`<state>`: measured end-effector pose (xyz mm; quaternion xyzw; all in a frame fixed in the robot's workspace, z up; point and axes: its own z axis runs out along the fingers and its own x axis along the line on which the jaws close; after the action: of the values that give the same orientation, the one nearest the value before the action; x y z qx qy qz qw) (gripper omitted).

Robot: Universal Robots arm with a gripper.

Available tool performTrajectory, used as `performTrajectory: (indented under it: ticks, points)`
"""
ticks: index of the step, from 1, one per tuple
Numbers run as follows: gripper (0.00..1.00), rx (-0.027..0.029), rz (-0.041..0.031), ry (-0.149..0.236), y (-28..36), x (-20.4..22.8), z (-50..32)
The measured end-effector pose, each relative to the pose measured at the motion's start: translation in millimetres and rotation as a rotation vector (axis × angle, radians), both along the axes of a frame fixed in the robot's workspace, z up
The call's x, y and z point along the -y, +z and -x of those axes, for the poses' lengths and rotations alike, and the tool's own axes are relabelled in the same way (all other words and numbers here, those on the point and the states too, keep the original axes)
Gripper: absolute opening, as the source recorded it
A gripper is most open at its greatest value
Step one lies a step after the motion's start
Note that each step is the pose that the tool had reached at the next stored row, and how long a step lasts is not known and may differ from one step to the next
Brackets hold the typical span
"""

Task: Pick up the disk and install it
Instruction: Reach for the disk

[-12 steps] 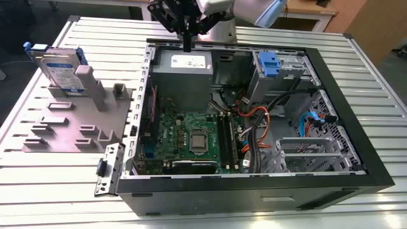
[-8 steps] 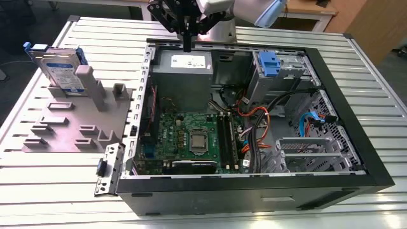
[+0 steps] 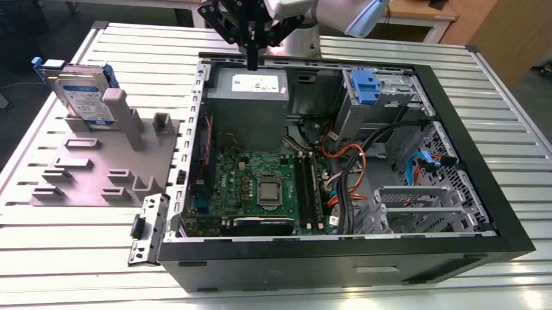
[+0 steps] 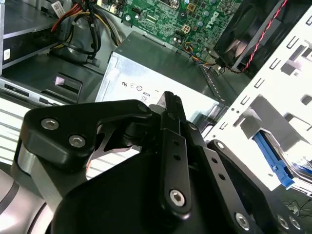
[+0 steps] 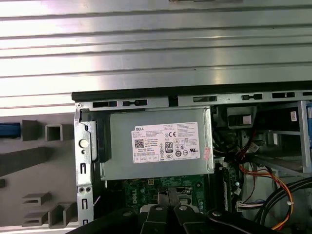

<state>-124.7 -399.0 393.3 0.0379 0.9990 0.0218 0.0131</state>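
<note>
Exterior view shows a slatted metal table [image 3: 77, 271] carrying an open computer case [image 3: 345, 258]. The disk [image 3: 82, 97] stands upright in a grey fixture [image 3: 95, 174] at the exterior view's left. The gripper [image 3: 252, 61], jaws together, hangs over the power supply [image 3: 245, 106].

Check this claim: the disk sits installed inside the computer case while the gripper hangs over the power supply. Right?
No. The disk stands in the grey fixture outside the computer case, as the exterior view shows; the gripper does hang over the power supply.
</note>
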Motion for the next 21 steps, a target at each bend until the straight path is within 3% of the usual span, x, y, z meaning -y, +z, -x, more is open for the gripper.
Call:
performTrajectory:
  ticks: [8,21]
  points:
    - [0.11,0.0,0.0,0.0,0.0,-0.2,10.0]
    - [0.11,-0.0001,0.0001,0.0,0.0,-0.1,12.0]
